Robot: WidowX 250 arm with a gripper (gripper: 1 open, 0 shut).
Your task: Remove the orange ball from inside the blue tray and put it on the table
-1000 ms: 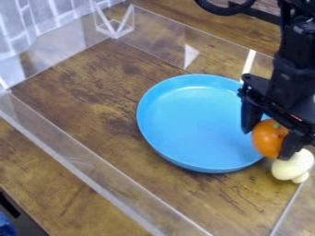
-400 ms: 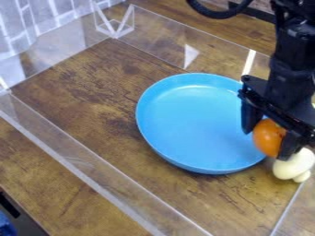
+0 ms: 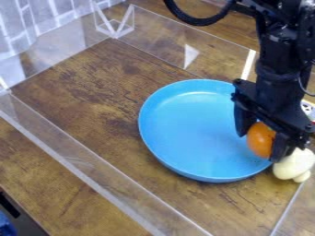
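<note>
The blue tray (image 3: 197, 129) lies on the dark wood table (image 3: 99, 101), right of centre. My gripper (image 3: 262, 140) hangs over the tray's right rim and is shut on the orange ball (image 3: 261, 141), which shows between the black fingers. The ball is held just above the tray's right edge. The arm rises from the gripper to the top right corner.
A pale yellow egg-shaped object (image 3: 293, 166) lies on the table just right of the tray, below the gripper. Clear acrylic walls (image 3: 87, 171) edge the table at the front left and back. A clear triangular stand (image 3: 114, 20) sits at the back.
The gripper with the orange ball has shifted slightly left, and the tray has shifted slightly with it. The egg-shaped object has not moved.
</note>
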